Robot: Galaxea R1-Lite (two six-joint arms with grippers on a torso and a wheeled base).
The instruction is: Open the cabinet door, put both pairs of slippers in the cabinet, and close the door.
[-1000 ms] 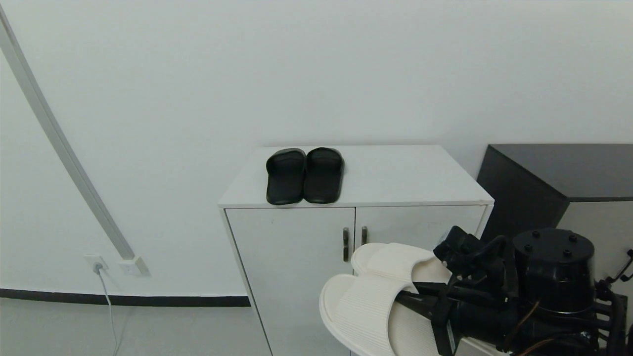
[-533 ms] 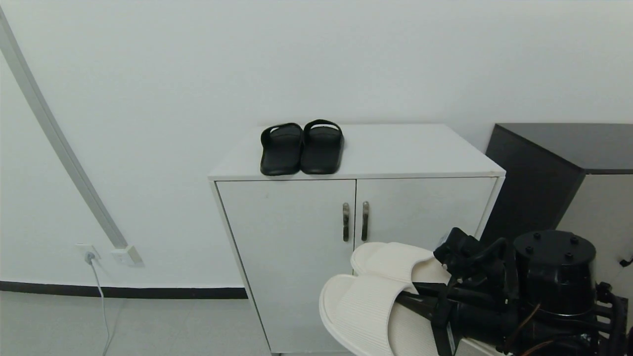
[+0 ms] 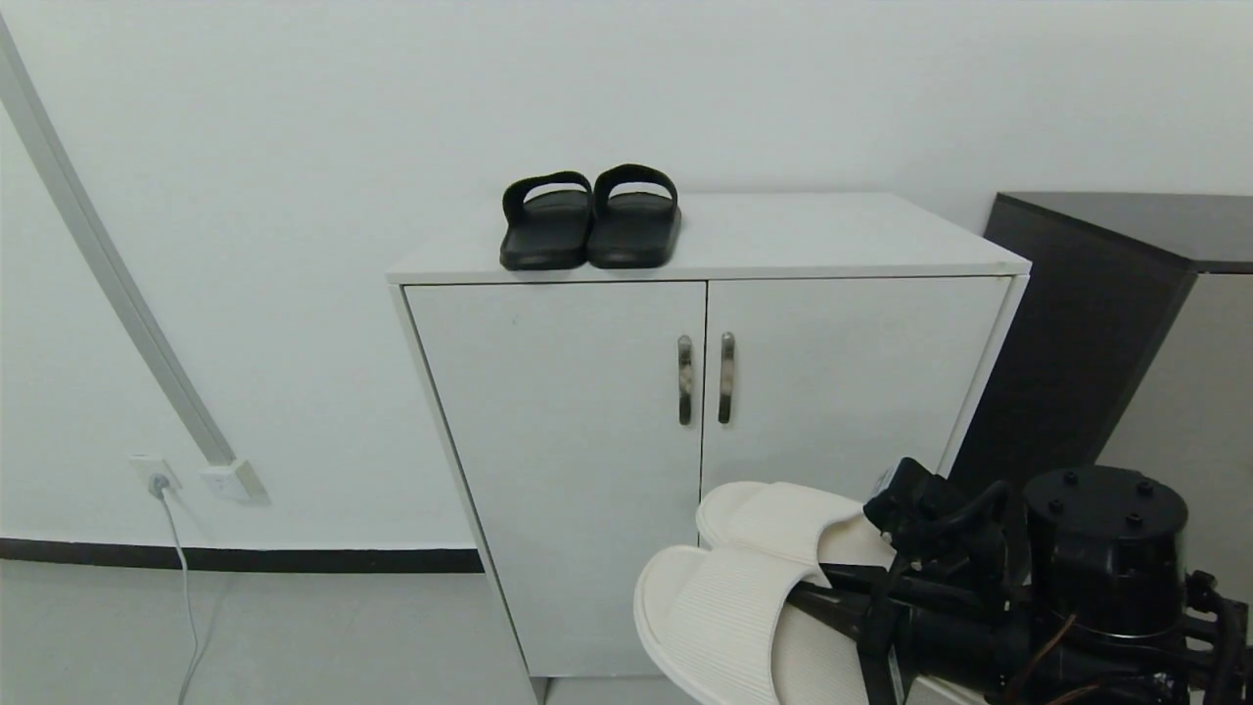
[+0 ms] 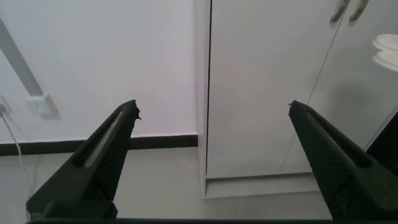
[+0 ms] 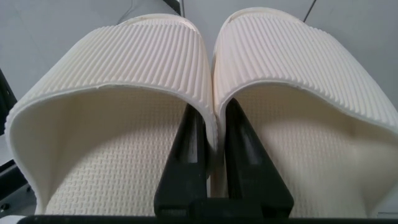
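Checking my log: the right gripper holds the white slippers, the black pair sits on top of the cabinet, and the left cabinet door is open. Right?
No: the left cabinet door is shut, flush with the right door, as the head view shows. The rest stands: the right gripper holds the white slippers, and the black pair sits on top of the cabinet.
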